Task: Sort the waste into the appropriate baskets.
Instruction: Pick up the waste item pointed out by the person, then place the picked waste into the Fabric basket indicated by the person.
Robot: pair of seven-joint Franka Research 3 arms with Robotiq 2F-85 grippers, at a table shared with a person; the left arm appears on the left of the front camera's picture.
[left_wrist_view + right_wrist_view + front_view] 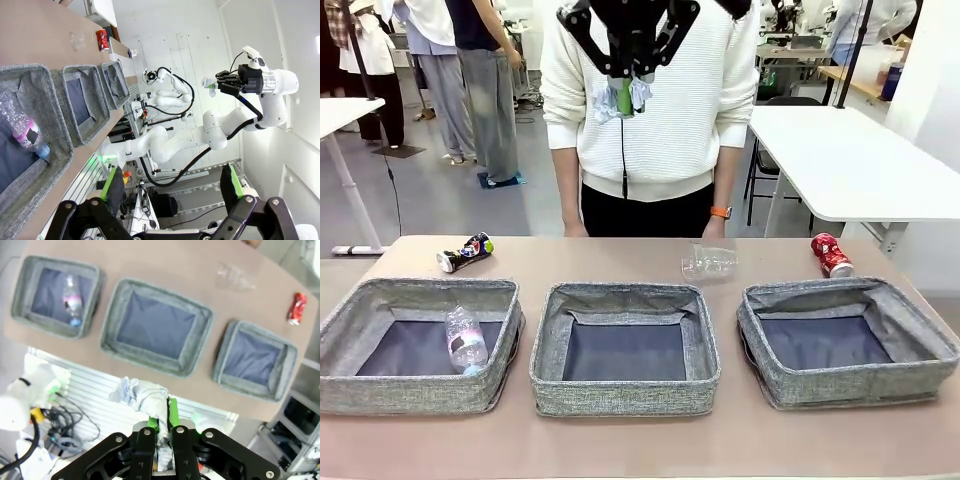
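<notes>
My right gripper hangs high over the middle of the table, shut on a crumpled white paper wad. Three grey fabric baskets stand in a row: left, middle, right. A clear plastic bottle lies in the left basket. Behind the baskets lie a dark multicoloured can, a clear plastic cup and a crushed red can. My left gripper is open and empty, off the table's left end, beside the left basket.
A person in a white sweater stands at the table's far edge, hands low behind it. Bare tabletop runs in front of the baskets. A white table stands farther off to the right.
</notes>
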